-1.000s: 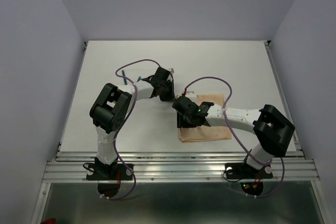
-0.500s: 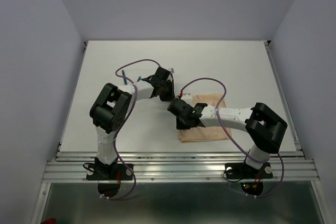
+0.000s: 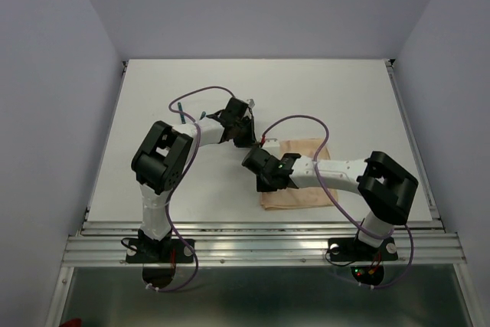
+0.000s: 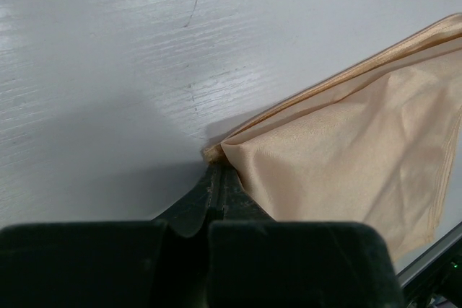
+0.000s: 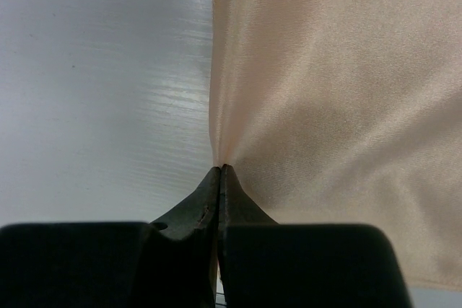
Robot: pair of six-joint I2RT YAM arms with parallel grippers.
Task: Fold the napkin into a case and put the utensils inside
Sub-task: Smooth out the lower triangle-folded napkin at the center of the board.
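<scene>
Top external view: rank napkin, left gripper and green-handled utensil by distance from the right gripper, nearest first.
1. napkin: its left edge is pinched in the shut right gripper.
2. left gripper: just beyond, shut on the napkin's far-left corner.
3. green-handled utensil: far left, by the left arm.

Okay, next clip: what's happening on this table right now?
Both arms are working on the peach-tan napkin, which lies folded flat on the white table. The left hand is shut on its far left corner. The right hand is pinched shut on the left edge, nearer the bases. The cloth is a folded rectangle, not a narrow case yet.
</scene>
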